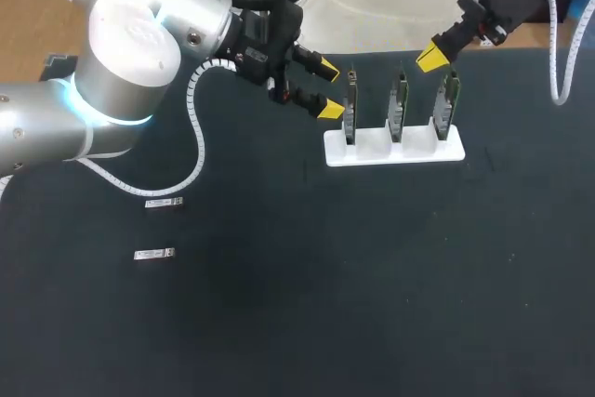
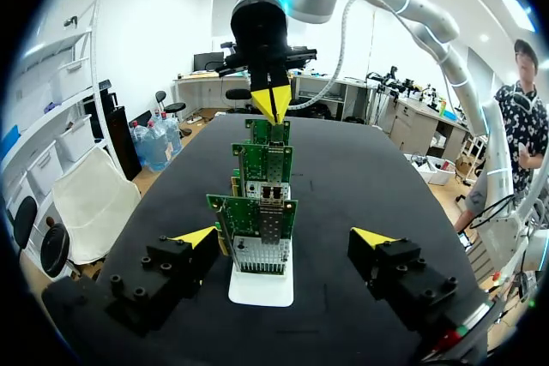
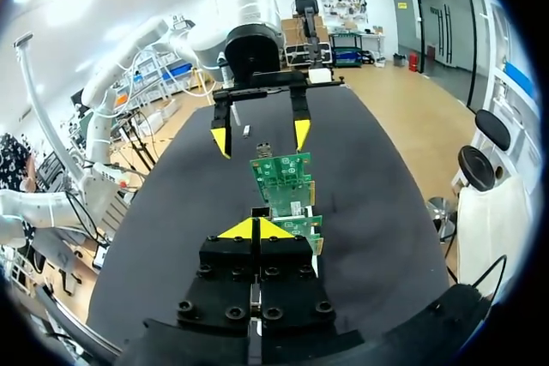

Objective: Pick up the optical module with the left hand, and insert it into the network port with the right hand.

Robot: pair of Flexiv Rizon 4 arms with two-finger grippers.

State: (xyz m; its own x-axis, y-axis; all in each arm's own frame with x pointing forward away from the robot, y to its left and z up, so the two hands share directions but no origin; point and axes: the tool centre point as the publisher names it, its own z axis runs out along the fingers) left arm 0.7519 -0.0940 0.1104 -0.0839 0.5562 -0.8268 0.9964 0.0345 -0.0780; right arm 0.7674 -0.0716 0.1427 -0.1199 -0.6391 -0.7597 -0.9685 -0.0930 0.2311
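Head view
- Left tool (image 1: 328,88): fingers apart, nothing between them. It hangs just beside the near end of the card row.
- Right tool (image 1: 432,58): yellow tips pressed together, empty. It sits above the card at the opposite end of the row.
- Optical modules: two, flat on the worktop (image 1: 279,313). One lies at (image 1: 165,202), the other at (image 1: 153,255). Both are well apart from either tool and from the cards.
- Network cards (image 1: 398,104): three green boards, upright, side by side in a white holder (image 1: 395,152).

Left wrist view
- Left tool (image 2: 284,237): fingers spread wide, one on each side of the nearest board, touching nothing.
- Network cards (image 2: 250,210): lined up one behind another ahead of the tool, on the white holder (image 2: 260,289).
- Port cage (image 2: 272,195): a metal housing on a card face.
- Right tool (image 2: 273,107): tips together, just above the farthest board.

Right wrist view
- Right tool (image 3: 256,229): tips closed into one wedge, over the nearest board.
- Network cards (image 3: 281,173): between the two tools.
- Left tool (image 3: 261,136): fingers apart, beyond the row.
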